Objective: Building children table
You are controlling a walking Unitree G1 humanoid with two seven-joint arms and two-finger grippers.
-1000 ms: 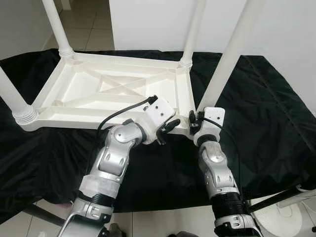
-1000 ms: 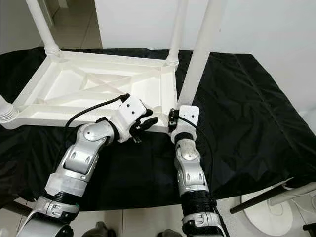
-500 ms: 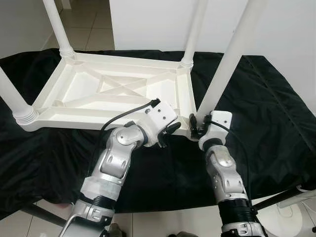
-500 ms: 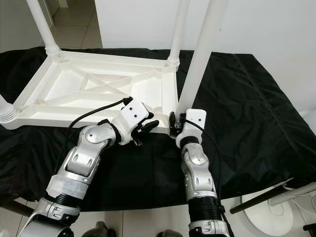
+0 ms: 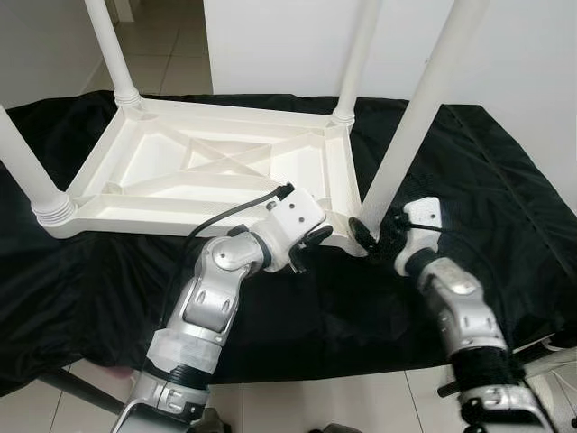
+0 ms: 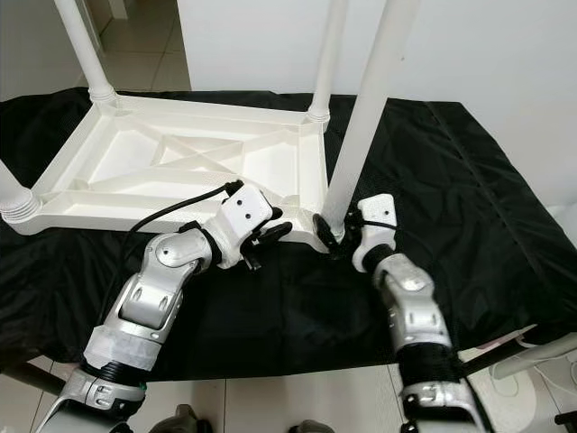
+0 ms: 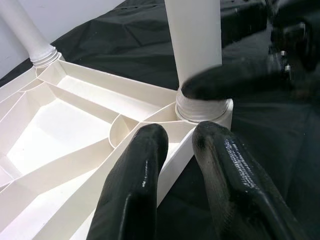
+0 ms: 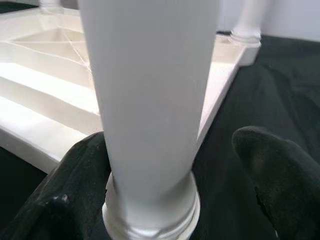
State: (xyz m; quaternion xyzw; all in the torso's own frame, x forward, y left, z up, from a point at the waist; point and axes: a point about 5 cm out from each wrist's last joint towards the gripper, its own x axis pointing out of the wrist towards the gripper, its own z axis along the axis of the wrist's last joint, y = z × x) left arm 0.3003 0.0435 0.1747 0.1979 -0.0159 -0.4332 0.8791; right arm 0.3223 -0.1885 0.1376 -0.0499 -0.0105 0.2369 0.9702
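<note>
A white plastic children's table (image 5: 180, 171) lies upside down on a black cloth, its legs pointing up. My left gripper (image 5: 311, 242) is at the near right end of the frame. In the left wrist view its fingers (image 7: 145, 165) sit close together, over the frame's rim beside the leg socket. My right gripper (image 5: 374, 236) is at the base of the near right leg (image 5: 410, 117). In the right wrist view it is open, with the leg (image 8: 150, 100) between its fingers; one finger (image 8: 70, 200) touches the leg and the other (image 8: 280, 170) stands apart.
The black cloth (image 5: 505, 180) covers the whole work surface and drops off at the near edge. Three more legs stand at the far left (image 5: 108, 45), far right (image 5: 356, 54) and near left (image 5: 27, 171). A white stand base (image 6: 541, 361) is on the tiled floor at the lower right.
My right forearm has swung out to the right, and its gripper now reaches the leg's base from the right side. The left gripper has stayed at the rim.
</note>
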